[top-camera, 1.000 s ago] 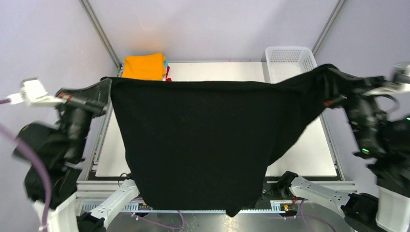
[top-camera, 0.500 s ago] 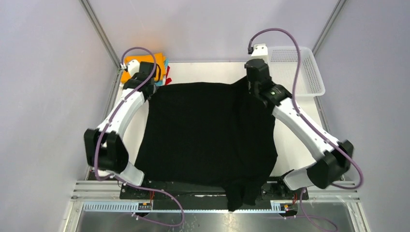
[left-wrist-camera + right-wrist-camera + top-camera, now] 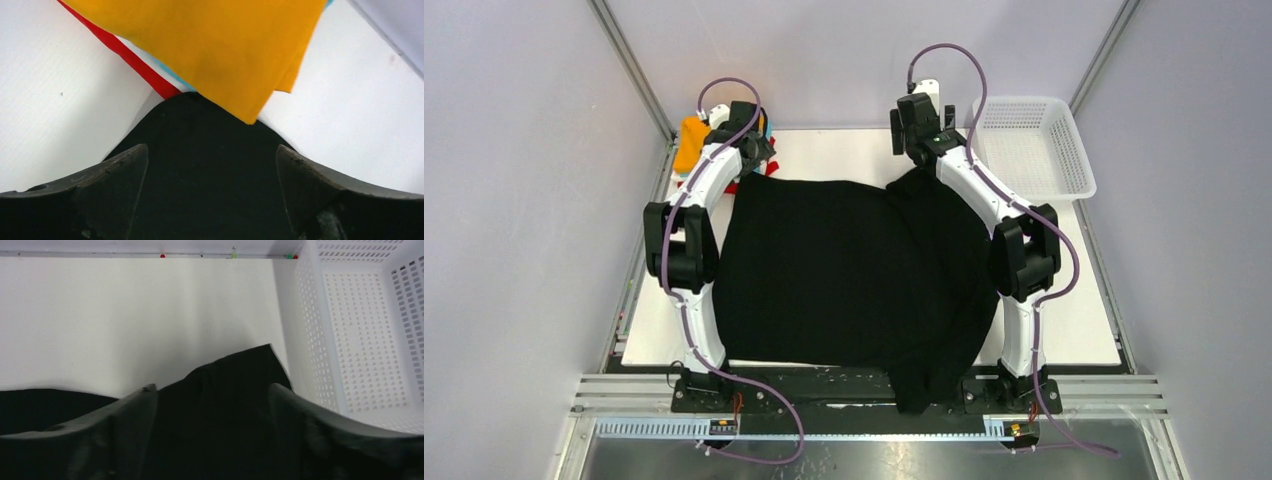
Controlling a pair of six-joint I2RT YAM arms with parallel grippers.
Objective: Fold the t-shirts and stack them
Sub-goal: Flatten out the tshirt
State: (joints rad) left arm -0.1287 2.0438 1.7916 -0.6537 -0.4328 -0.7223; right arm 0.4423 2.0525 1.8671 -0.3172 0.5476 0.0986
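Black t-shirt (image 3: 844, 270) lies spread flat on white table (image 3: 844, 150), near hem over front edge; left gripper (image 3: 210, 160) and right gripper (image 3: 212, 395) gape wide above its far corners, orange t-shirt (image 3: 200, 40) touching left corner, mesh basket (image 3: 360, 330) beside right

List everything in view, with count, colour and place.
black t-shirt: one, black, spread across the table's middle, a bit hanging over the near edge.
folded t-shirts: one stack, orange on top, red and teal edges beneath, far left corner.
basket: one, white mesh, far right corner.
table: one, white.
left gripper: one, dark fingers, open over the black shirt's far left corner.
right gripper: one, dark fingers, open over its far right corner.
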